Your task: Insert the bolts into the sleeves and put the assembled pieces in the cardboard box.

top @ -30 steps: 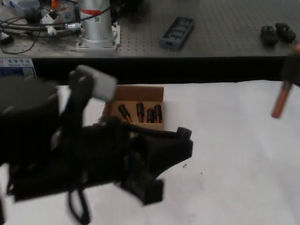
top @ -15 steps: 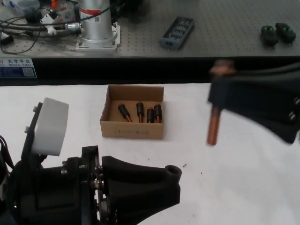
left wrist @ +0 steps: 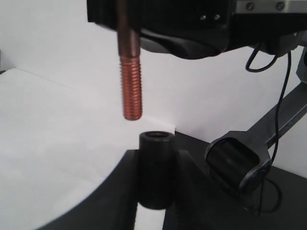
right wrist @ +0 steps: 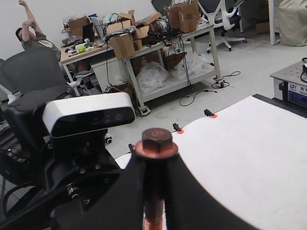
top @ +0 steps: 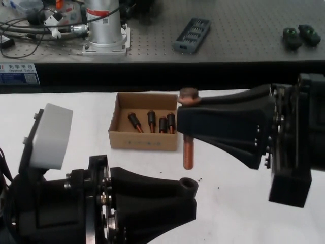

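My right gripper (top: 187, 118) is shut on a copper bolt (top: 188, 147) that hangs upright, head up, just right of the cardboard box (top: 143, 139). In the right wrist view the bolt's hex head (right wrist: 156, 142) sits between the fingers. My left gripper (top: 187, 187) at the lower left is shut on a black sleeve (left wrist: 156, 175), held upright with its bore up. In the left wrist view the bolt's threaded tip (left wrist: 131, 91) hangs a little above the sleeve's mouth and slightly to one side. The box holds several assembled pieces (top: 152, 122).
White cloth (top: 238, 203) covers the bench. Behind it lies a perforated metal table with a silver post (top: 103, 23), cables, a dark ribbed block (top: 192, 34) and two black knobs (top: 299, 35). The left arm's white camera housing (top: 51, 134) stands at the left.
The right arm has swept in from the right edge with the bolt, now beside the box above the sleeve. The left arm pulled back from the box and settled low at the front left.
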`<state>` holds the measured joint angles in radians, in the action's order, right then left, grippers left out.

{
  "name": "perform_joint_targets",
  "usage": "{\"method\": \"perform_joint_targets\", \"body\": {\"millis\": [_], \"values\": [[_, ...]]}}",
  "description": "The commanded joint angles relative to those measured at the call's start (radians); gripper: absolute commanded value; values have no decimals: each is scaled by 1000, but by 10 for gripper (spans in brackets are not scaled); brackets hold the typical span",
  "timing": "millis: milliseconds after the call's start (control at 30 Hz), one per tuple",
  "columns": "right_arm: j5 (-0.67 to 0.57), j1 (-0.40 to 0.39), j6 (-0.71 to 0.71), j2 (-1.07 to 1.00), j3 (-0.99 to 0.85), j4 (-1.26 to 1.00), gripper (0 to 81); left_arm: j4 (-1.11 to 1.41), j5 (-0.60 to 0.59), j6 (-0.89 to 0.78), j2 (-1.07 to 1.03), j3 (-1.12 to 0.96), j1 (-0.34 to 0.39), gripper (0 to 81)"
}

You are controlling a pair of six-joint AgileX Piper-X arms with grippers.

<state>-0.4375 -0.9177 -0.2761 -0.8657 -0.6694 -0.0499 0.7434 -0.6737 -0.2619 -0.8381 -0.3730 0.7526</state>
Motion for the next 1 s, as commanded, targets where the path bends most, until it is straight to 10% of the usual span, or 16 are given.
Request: {"method": "perform_joint_targets", "body": {"millis": [0,967], "values": [[2,-4,7,0,-12,-25,38,51,-18,10,13,-3,4,7],[-28,-4,-23,-2,-12,-23,38,69,95,38,13,-3,4,7]]}}
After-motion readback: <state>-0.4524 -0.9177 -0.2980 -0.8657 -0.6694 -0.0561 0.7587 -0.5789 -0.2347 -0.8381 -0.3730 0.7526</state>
